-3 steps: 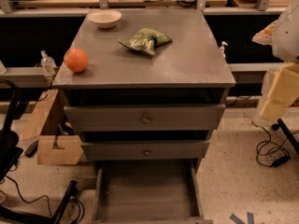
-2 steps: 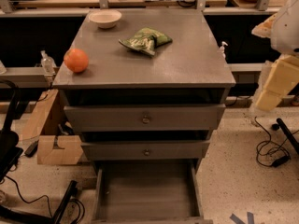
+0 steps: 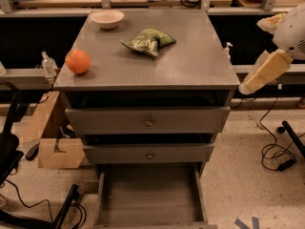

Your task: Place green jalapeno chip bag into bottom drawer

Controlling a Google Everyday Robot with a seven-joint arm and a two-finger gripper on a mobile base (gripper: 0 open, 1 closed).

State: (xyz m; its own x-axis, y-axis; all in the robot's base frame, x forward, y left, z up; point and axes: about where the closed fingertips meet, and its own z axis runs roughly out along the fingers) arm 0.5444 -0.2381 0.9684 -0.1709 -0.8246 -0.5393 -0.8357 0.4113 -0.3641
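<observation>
Gripper (image 3: 253,81), fully open, has drifted up and inward beside the worktop's (image 3: 200,66) right edge, off the front-right corner; bag (image 3: 148,41) lies untouched toward the back edge, drawer (image 3: 148,199) open and empty, so this is judged an approach with the pick not yet begun.

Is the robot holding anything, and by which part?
Nothing: the hand hangs right of the cabinet, apart from the green jalapeno chip bag lying on top.
</observation>
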